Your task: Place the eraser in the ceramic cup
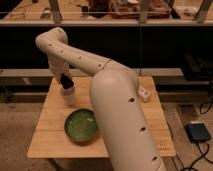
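Note:
The white ceramic cup (69, 96) stands upright on the left part of the wooden table (125, 142). My gripper (65, 80) hangs dark at the end of the white arm (80, 57), directly over the cup's mouth and touching or nearly touching its rim. The black eraser does not show apart from the dark gripper tip; I cannot tell whether it is held there or lies inside the cup.
A green round bowl (81, 125) sits in front of the cup near the table's front edge. A white oblong block (144, 93) lies at the table's right side. My arm's big white link (125, 120) covers the table's middle. A dark shelf stands behind.

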